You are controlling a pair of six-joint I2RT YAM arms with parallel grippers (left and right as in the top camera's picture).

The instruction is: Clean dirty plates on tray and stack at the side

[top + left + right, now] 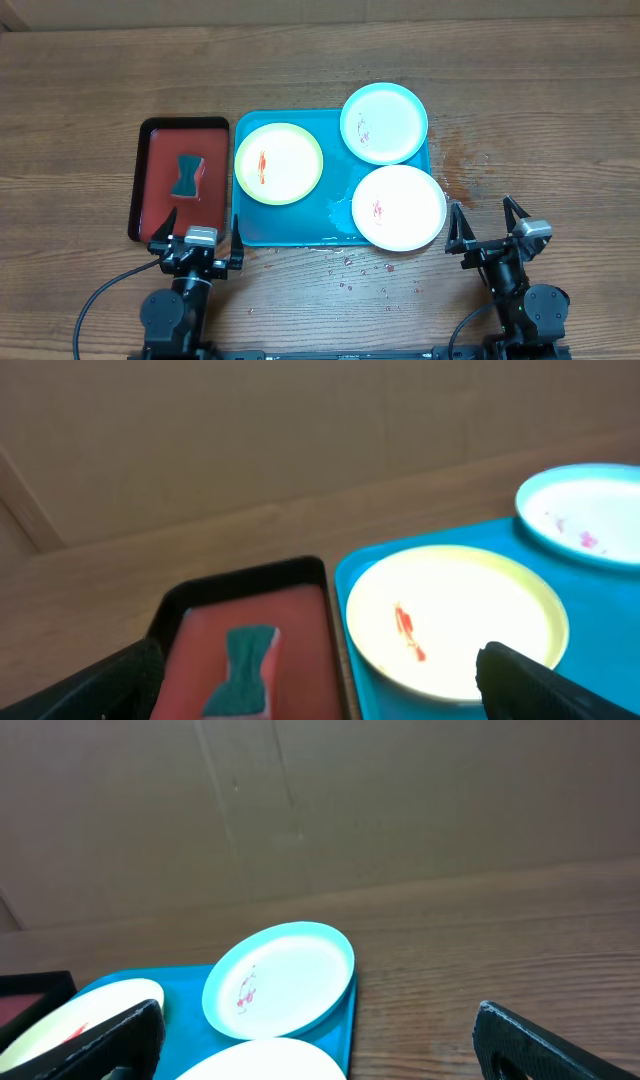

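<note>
on the blue tray (300, 225), the yellow-green plate (279, 163) lies at nine o'clock, the pale blue plate (384, 122) at one, the white plate (399, 207) at five, each smeared red. near the table's six o'clock edge, the left gripper (203, 232) and right gripper (483, 208) hover, jaws wide, empty.

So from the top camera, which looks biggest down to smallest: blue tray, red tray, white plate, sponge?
1. blue tray
2. red tray
3. white plate, a bit smaller than the red tray
4. sponge, much the smallest
</note>
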